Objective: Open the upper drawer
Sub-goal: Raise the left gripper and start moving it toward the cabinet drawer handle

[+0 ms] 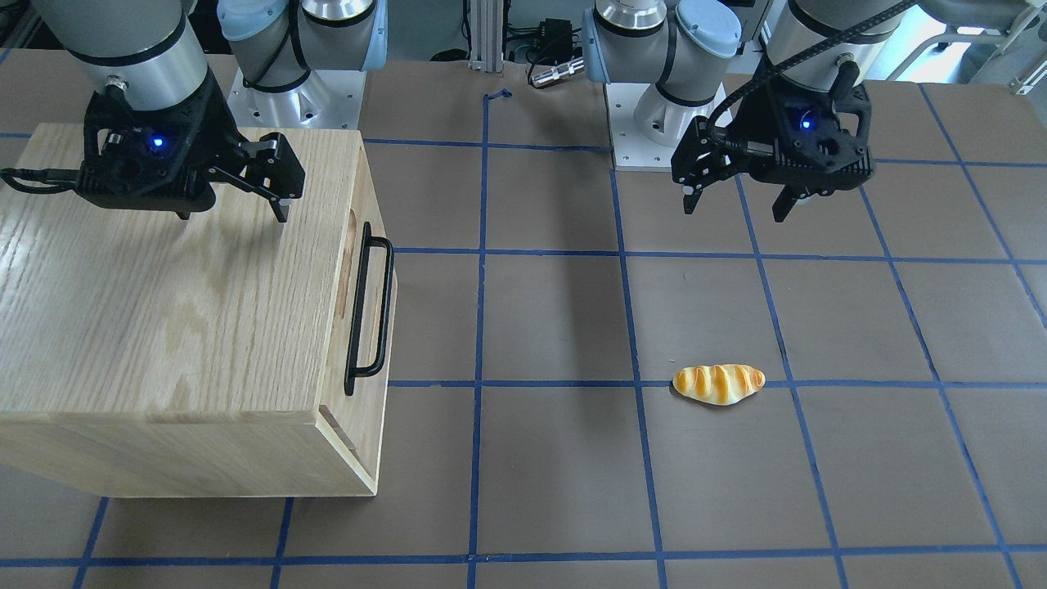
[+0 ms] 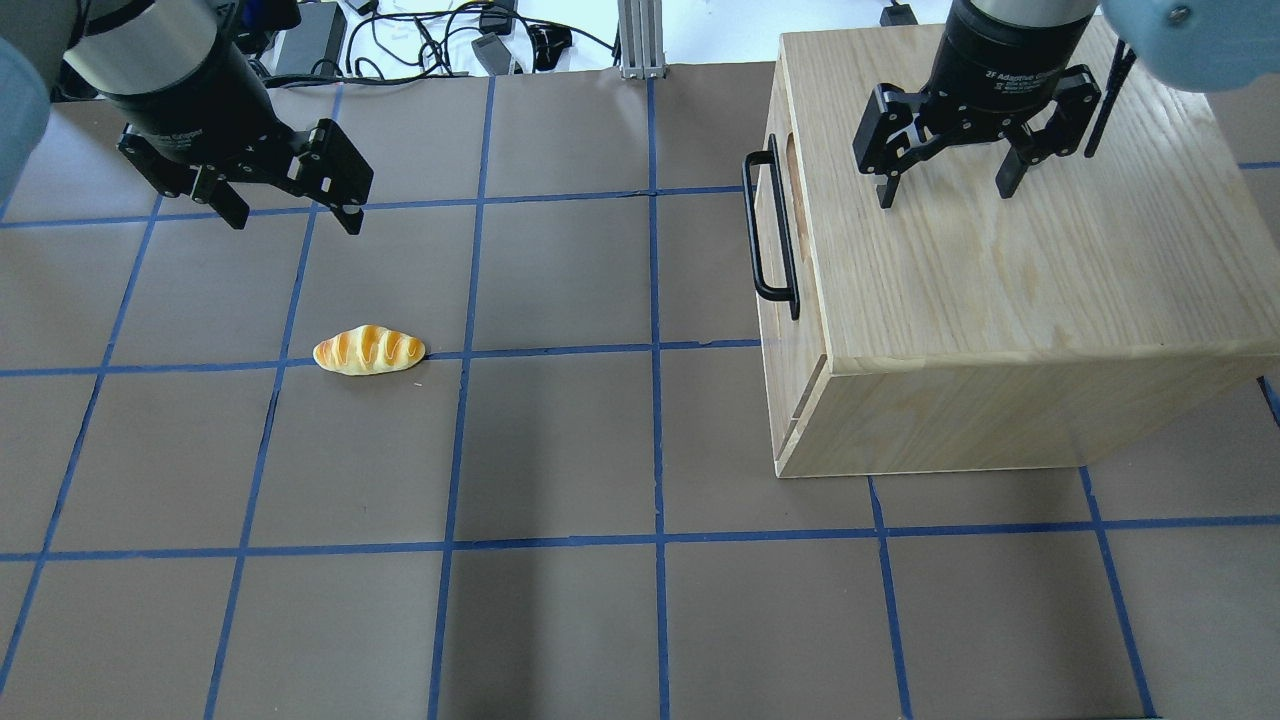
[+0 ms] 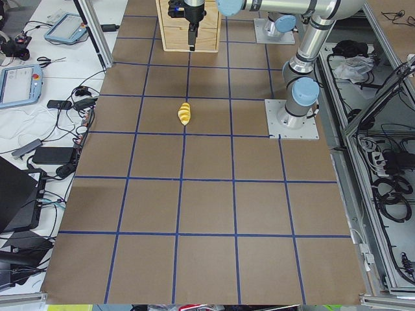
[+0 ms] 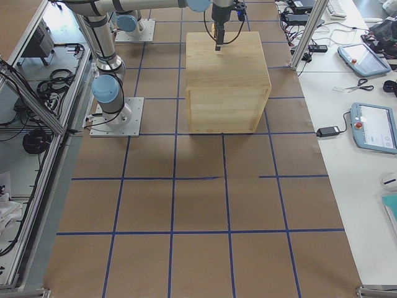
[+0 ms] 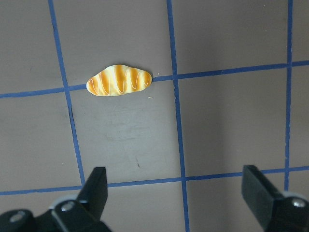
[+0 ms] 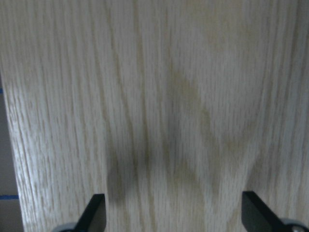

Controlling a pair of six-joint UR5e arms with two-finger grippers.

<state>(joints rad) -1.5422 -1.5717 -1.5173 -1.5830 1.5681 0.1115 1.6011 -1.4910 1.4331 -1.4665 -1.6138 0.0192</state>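
The upper drawer [image 1: 370, 303] is a pale-wood front with a long black bar handle [image 1: 381, 307]. It sits flush in the oak cabinet [image 1: 164, 311] and faces the table's middle. In the overhead view the handle [image 2: 770, 225] runs along the cabinet's [image 2: 1000, 280] left face. My right gripper [image 2: 945, 195] is open and empty. It hovers above the cabinet top, behind the handle's side; its wrist view [image 6: 176, 215] shows only wood grain. My left gripper [image 2: 295, 222] is open and empty above the bare table, away from the cabinet.
A toy bread roll [image 2: 368, 350] lies on the brown table with blue grid tape, below the left gripper; it shows in the left wrist view [image 5: 119, 80]. Cables and devices lie beyond the table's far edge [image 2: 480, 40].
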